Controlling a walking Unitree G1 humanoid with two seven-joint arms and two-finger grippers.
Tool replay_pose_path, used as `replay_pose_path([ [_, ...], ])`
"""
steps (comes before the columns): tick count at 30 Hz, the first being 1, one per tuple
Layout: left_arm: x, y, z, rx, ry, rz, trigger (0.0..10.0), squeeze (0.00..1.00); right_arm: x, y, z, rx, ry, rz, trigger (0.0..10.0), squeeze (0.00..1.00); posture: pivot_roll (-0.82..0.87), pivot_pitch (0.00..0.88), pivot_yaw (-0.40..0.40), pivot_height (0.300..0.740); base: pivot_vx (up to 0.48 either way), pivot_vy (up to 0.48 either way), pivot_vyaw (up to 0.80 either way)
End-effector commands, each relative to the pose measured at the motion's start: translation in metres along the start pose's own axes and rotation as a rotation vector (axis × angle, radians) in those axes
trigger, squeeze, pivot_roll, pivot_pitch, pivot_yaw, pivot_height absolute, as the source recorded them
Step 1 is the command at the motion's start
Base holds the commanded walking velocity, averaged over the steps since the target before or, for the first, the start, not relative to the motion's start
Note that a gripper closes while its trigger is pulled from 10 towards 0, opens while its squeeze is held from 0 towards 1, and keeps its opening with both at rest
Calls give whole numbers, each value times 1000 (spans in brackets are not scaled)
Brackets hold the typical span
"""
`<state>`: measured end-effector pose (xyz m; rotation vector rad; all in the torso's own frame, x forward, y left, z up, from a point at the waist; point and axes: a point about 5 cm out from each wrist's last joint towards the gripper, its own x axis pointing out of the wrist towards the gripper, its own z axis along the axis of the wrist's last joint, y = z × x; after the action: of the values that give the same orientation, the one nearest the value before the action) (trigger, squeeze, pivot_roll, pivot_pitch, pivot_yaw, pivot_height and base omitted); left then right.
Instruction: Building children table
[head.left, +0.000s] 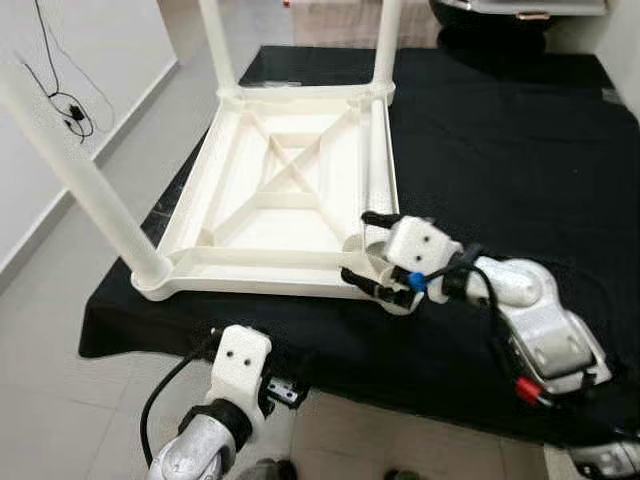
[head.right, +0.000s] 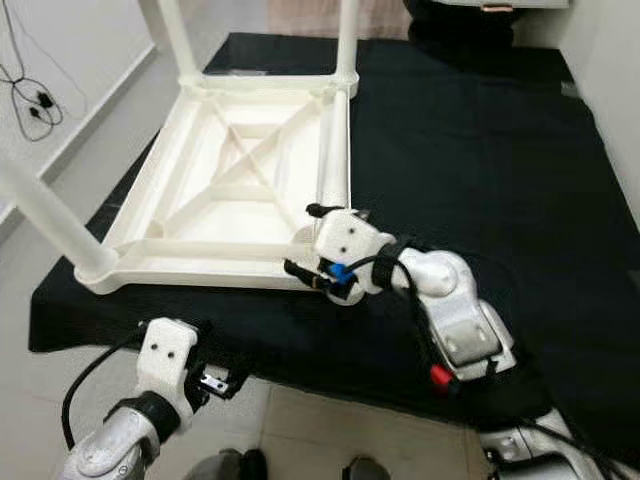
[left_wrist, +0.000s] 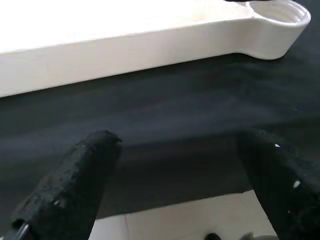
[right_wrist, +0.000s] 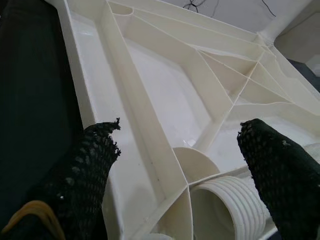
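A white plastic children's table (head.left: 250, 262) lies upside down on a surface covered in black cloth (head.left: 500, 150). Legs stand at its near-left (head.left: 80, 170), far-left (head.left: 218, 45) and far-right (head.left: 387, 40) corners. One loose leg (head.left: 378, 170) lies inside along the right rim. The near-right corner has an empty threaded socket (right_wrist: 227, 202). My right gripper (head.left: 358, 245) is open, one finger on each side of that socket corner. My left gripper (left_wrist: 175, 165) hangs open and holds nothing, low at the cloth's front edge, facing the table's near rim.
Grey tiled floor (head.left: 60, 380) runs along the left and front of the surface. A white wall with black cables (head.left: 70, 110) stands at the left. A dark object (head.left: 510, 15) sits at the far back right. Bare black cloth lies right of the table.
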<state>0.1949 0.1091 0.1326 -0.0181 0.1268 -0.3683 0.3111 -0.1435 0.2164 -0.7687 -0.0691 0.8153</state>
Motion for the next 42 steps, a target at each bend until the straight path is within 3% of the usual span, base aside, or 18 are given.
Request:
replay_pose_path([
  [1,-3,3,-1,-29,-12,8,10000,0,1,-5,-2,-26,70,-43,10000,0,16,232,46,740,0,0,0],
  [4,2,-2,3,-26,-45,-56,10000,0,4,-28,-8,4,173,-178,10000,0,14,228,42,740,0,0,0],
  [12,3,-8,8,-20,-82,-125,10000,0,-1,-37,-10,-24,221,-183,10000,0,13,227,42,740,0,0,0],
  [16,3,-7,9,-33,-96,-127,10000,0,-2,-41,-11,-120,269,-153,10000,0,10,229,36,740,0,0,0],
  [25,4,-7,10,-36,-113,-124,10000,0,10,-35,-10,-170,298,-147,10000,0,16,234,31,740,0,0,0],
  [34,3,-7,10,-44,-116,-126,10000,0,10,-44,-13,-222,369,-198,10000,0,8,238,27,740,0,0,0],
  [38,4,-7,10,-48,-118,-126,10000,0,19,-26,-11,-215,409,-245,10000,0,7,240,26,740,0,0,0],
  [39,4,-7,10,-48,-119,-126,10000,0,24,-14,-10,-202,411,-244,10000,0,8,241,24,740,0,0,0],
  [40,4,-8,10,-49,-121,-125,10000,0,29,3,-7,-190,408,-243,7294,0,8,241,23,740,0,0,0],
  [41,4,-8,10,-49,-121,-125,10000,0,31,7,-7,-189,406,-243,39,0,8,241,23,740,0,0,0],
  [42,4,-8,10,-49,-121,-125,10000,0,31,7,-7,-189,406,-243,39,0,8,241,23,740,0,0,0],
])
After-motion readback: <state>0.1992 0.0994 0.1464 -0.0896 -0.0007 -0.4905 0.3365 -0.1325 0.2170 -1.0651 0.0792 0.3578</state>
